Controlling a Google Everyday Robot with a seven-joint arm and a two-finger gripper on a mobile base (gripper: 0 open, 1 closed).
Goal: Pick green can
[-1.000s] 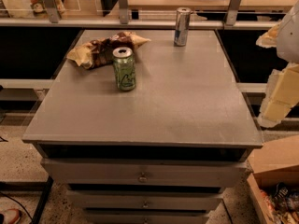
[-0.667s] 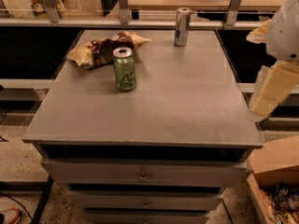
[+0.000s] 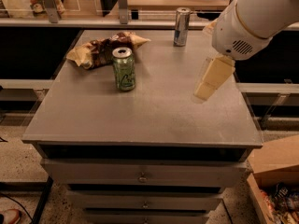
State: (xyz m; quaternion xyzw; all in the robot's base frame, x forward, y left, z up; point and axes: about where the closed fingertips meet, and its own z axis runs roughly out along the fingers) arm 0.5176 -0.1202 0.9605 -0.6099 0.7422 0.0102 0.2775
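Note:
The green can stands upright on the grey table top, left of centre, with a silver top and pale curved markings. My gripper hangs from the white arm at the right side of the table, above the surface, well to the right of the can and apart from it. Its pale fingers point down and to the left.
A crumpled snack bag lies just behind and left of the green can. A taller silver-and-blue can stands at the table's far edge. Drawers sit under the top. A cardboard box stands on the floor at the right.
My arm has swung in from the right edge toward the table's middle, and the gripper is now over the table top. The cans and bag have not moved.

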